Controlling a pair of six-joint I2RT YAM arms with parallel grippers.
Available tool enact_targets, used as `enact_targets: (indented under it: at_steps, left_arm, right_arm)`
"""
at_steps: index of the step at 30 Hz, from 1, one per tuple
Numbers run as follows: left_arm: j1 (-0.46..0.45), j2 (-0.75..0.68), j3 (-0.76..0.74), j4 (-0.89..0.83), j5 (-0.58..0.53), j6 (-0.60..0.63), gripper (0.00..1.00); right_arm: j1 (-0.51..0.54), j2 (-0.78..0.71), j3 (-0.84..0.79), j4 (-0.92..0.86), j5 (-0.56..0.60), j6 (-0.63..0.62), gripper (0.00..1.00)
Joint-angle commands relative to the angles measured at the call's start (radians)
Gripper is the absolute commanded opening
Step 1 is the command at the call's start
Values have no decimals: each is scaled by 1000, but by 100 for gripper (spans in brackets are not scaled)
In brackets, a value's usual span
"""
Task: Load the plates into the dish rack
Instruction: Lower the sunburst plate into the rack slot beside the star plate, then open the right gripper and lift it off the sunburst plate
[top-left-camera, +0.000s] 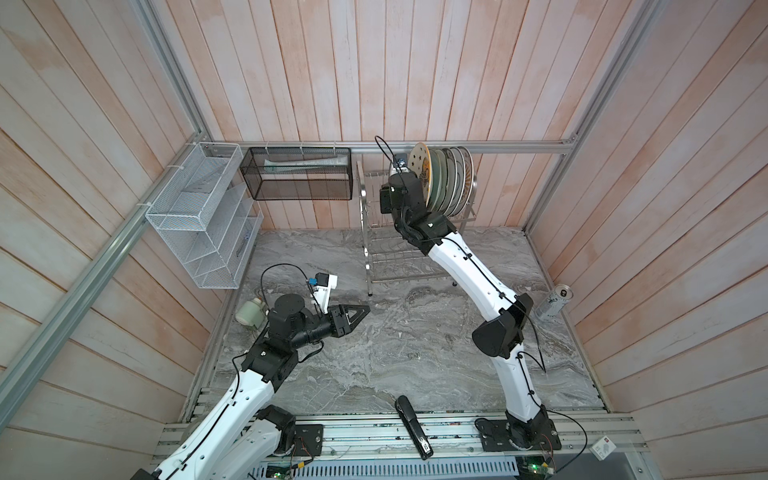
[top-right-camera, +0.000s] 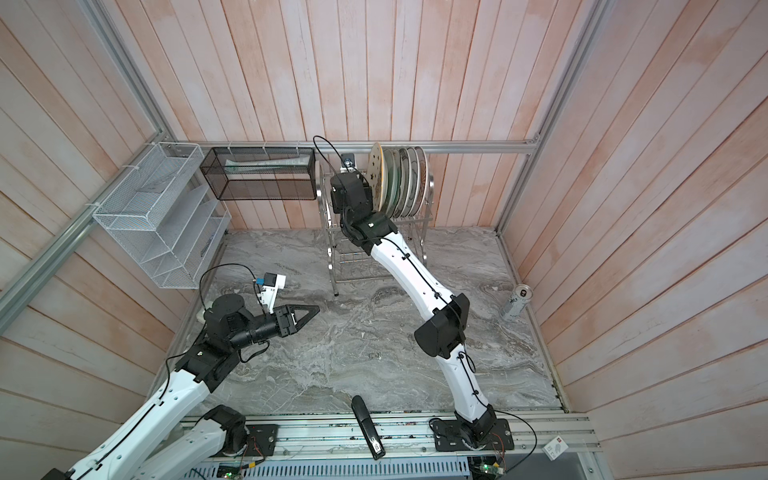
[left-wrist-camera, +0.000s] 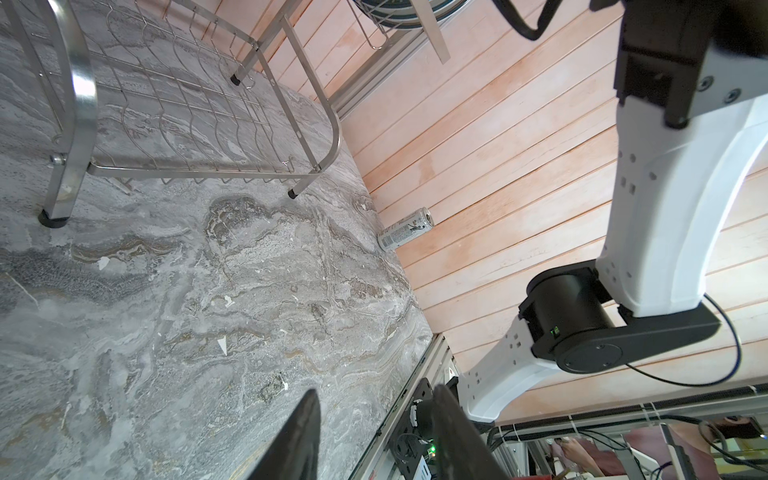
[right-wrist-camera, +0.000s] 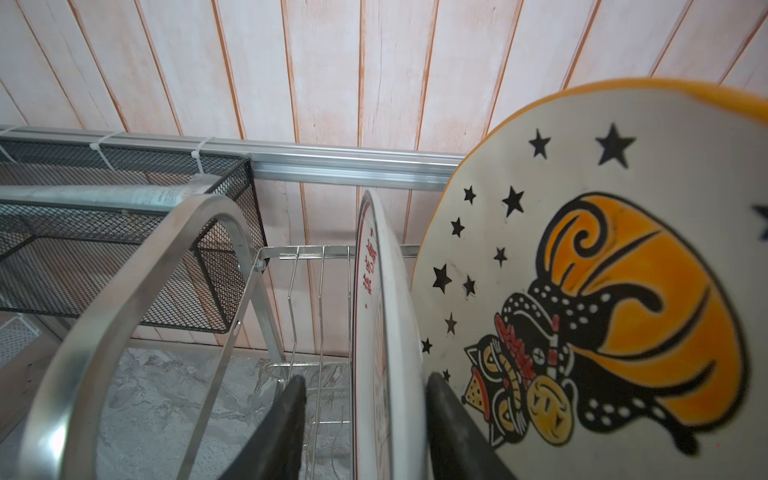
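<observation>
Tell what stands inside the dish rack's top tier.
A row of upright plates; beside the star plate, a red-lettered plate stands between the right gripper's open fingers. The arm hides some lower edges.
</observation>
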Motion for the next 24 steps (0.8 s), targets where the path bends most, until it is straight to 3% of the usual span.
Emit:
enact_targets:
  at_steps: [1, 17, 24]
  left_arm:
    - [5, -2, 0, 6, -13, 17, 45]
    - [12, 11, 28, -64, -57, 41, 47]
    - [17, 22, 67, -89, -71, 65, 48]
  right_arm:
    - [13, -54, 11, 23, 0, -18, 48]
    - [74, -233, -79, 99, 1, -119, 50]
    - [96, -398, -255, 170, -22, -139, 50]
